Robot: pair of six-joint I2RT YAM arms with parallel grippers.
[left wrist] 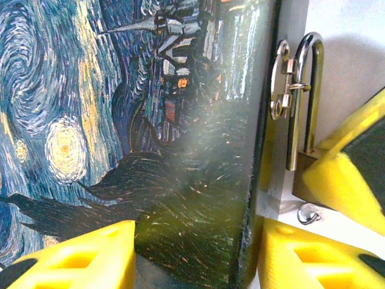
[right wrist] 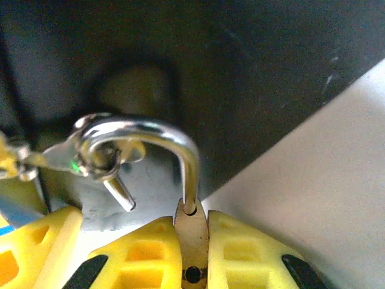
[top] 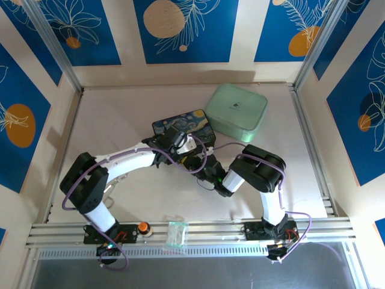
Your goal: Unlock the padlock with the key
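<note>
Down at the clasp (right wrist: pixel 90 153) of the painted box (left wrist: pixel 120 120), right pincer (right wrist: pixel 194 247) pinches the padlock (right wrist: pixel 192 232), shackle (right wrist: pixel 150 129) pointing away; left pincer (left wrist: pixel 195 256) straddles the box's edge.

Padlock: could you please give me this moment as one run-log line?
right gripper jaws shut on padlock body | shackle through box clasp | left gripper jaws astride painted box, grip unclear

The left arm (top: pixel 123 162) and right arm (top: pixel 261 171) meet at the near edge of a starry-night painted box (top: pixel 180 123); a mint-green case (top: pixel 236 109) (square, rounded corners) sits just beside it.
</note>
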